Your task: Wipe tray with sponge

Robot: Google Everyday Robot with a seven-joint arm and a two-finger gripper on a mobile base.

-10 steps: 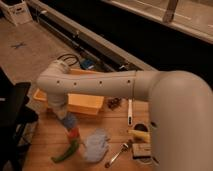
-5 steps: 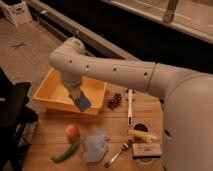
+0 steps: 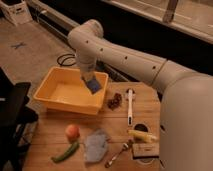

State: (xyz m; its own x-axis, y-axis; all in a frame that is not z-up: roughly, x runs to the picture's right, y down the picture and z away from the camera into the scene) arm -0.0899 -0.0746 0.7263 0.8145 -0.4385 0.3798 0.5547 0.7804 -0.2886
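A yellow tray [image 3: 50,97] sits at the back left of the wooden table. My gripper [image 3: 90,80] hangs over the tray's right side and is shut on a blue sponge [image 3: 93,86]. The sponge is held just above the tray's right inner wall, tilted. The white arm reaches in from the right and bends over the tray.
On the table in front of the tray lie an orange fruit [image 3: 72,132], a green pepper [image 3: 65,152], a crumpled blue-grey cloth [image 3: 95,145], dark grapes [image 3: 115,101], a white brush [image 3: 130,104], a fork [image 3: 117,154] and a banana [image 3: 142,136]. A dark chair [image 3: 12,107] stands left.
The arm rose from the table front with the sponge, swung back and right, and now holds it over the tray's right side.
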